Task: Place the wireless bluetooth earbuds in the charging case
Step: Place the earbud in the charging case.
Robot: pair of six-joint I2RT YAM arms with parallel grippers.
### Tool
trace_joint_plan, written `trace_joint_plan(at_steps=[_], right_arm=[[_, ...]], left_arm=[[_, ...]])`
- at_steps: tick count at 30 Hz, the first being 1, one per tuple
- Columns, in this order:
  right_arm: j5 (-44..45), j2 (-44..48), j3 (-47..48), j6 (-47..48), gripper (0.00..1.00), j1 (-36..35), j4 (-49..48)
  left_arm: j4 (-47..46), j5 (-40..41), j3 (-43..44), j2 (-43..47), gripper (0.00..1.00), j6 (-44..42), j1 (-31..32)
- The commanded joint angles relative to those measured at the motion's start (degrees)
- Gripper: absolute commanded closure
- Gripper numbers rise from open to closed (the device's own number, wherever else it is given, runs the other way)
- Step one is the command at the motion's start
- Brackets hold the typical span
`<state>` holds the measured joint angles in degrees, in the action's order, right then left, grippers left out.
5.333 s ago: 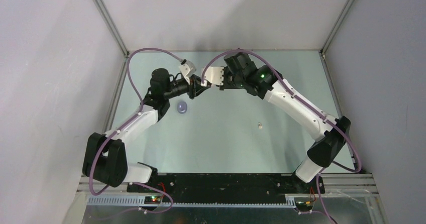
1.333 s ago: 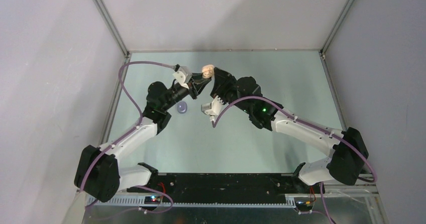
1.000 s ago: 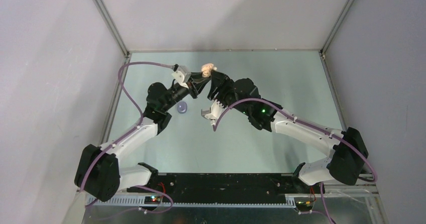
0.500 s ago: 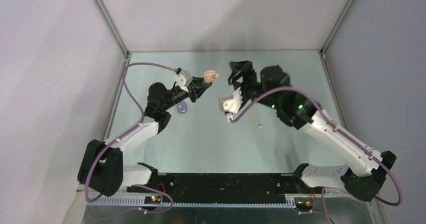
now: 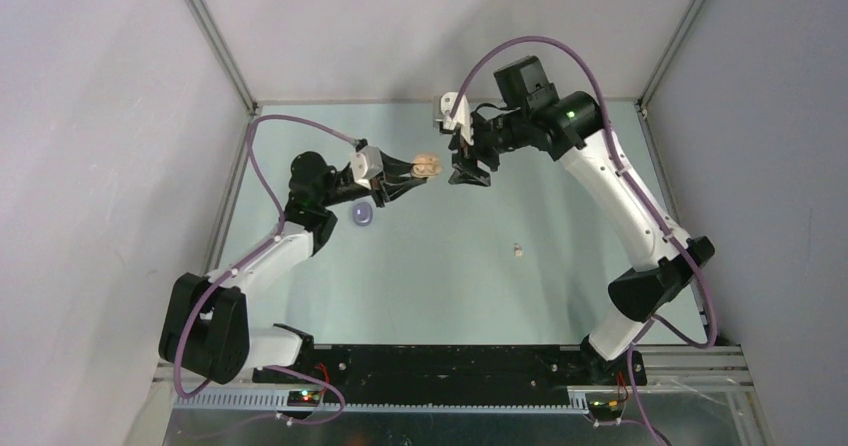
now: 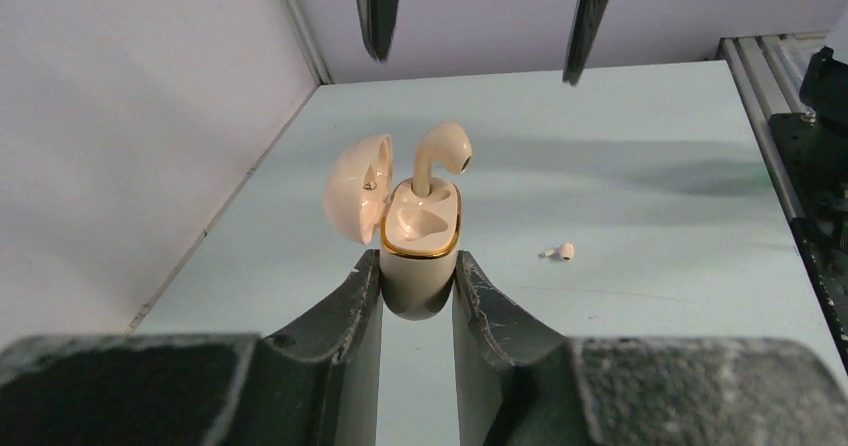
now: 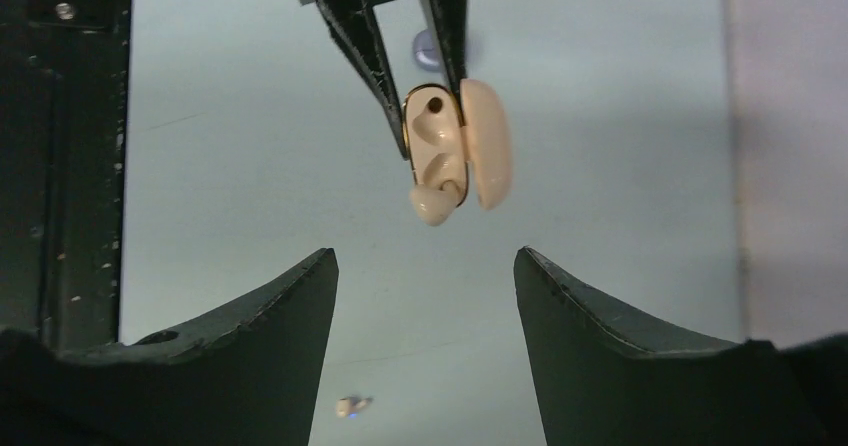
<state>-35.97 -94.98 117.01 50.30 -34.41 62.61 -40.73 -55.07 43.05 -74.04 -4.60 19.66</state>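
Observation:
My left gripper (image 6: pixel 418 266) is shut on the cream charging case (image 6: pixel 421 228), gripping its lower body and holding it above the table. The lid (image 6: pixel 357 188) hangs open to the left. One cream earbud (image 6: pixel 441 152) stands in the far socket, its head sticking out above the gold rim; the near socket shows empty. A second earbud (image 5: pixel 517 250) lies on the table to the right, also seen in the left wrist view (image 6: pixel 563 252). My right gripper (image 5: pixel 467 171) hovers just right of the case (image 5: pixel 427 164), open and empty (image 7: pixel 425 258).
A small lavender rounded piece (image 5: pixel 363 214) lies on the table under the left forearm. The teal table (image 5: pixel 560 196) is enclosed by grey walls with metal corner posts (image 5: pixel 215 41). The arm bases and a black rail (image 5: pixel 450 361) run along the near edge.
The right arm backed off the case, swung out right, then rose to the far side with its jaws open. The earbud stayed standing in the case. The left gripper carried the case slightly right.

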Motion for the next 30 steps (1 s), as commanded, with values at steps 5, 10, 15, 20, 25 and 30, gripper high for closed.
trace_joint_plan(at_steps=[5,10,15,20,25,30], right_arm=[[-5.5,-0.7,0.21,-2.45,0.32,0.03,3.15],[-4.26,-2.06,0.28,-1.59,0.32,-0.56,3.34],[-2.16,-3.61,0.15,-1.62,0.33,-1.66,2.86],[-0.03,-4.6,0.07,-2.11,0.34,-1.79,1.3],[1.31,-5.36,-0.06,-2.39,0.35,-1.74,0.38],[2.35,-6.49,-0.19,-2.84,0.36,-1.63,-0.82]], left_arm=[[2.6,-5.13,2.39,0.43,1.0,-6.93,-0.37],[3.65,-5.95,2.39,0.8,1.0,-8.39,-0.33],[4.12,-6.35,2.23,1.19,1.0,-9.09,-0.23],[4.78,-6.8,2.22,1.63,1.0,-9.76,-0.15],[5.33,-6.87,2.29,1.92,1.0,-10.63,0.02],[5.97,-6.84,2.38,2.05,1.0,-11.29,0.12]])
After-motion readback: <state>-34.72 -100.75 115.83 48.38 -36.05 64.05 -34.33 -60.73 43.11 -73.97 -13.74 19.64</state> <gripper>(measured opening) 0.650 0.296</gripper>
